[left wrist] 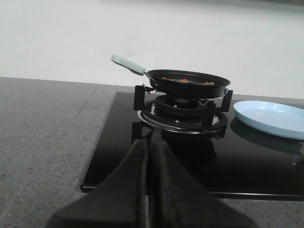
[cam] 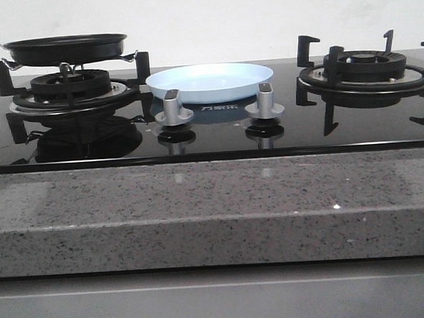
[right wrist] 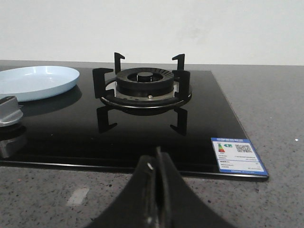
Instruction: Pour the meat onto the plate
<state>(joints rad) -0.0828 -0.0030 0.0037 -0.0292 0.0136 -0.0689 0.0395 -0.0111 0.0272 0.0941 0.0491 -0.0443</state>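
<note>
The grey speckled counter (cam: 215, 202) carries a black glass cooktop (cam: 210, 134), and this cooktop lies straight ahead of both claws. On the cooktop there are two burners with black pot supports: the left burner (left wrist: 183, 114) is just ahead of the left gripper (left wrist: 151, 135), and the right burner (right wrist: 145, 85) is ahead of the right gripper (right wrist: 157, 156), a little to its left. A black frying pan (left wrist: 192, 83) with a pale handle (left wrist: 128, 64) sits on the left burner, beyond the left gripper, and the handle points away to the left side of this claw. The plate (cam: 209, 82), pale blue and round, rests flat on the glass between the two burners, to the right of the left gripper and to the left of the right gripper, well apart from both. Two silver knobs (cam: 173, 107) stand on the glass just on the near side of the plate. The meat (left wrist: 185, 81) lies inside the pan as small reddish-brown pieces; only some of them show over the rim. A blue and white label (right wrist: 237, 154) is stuck on the cooktop corner near the right gripper, to its right. The fingers of both grippers are pressed together and hold nothing, and neither touches any object
</note>
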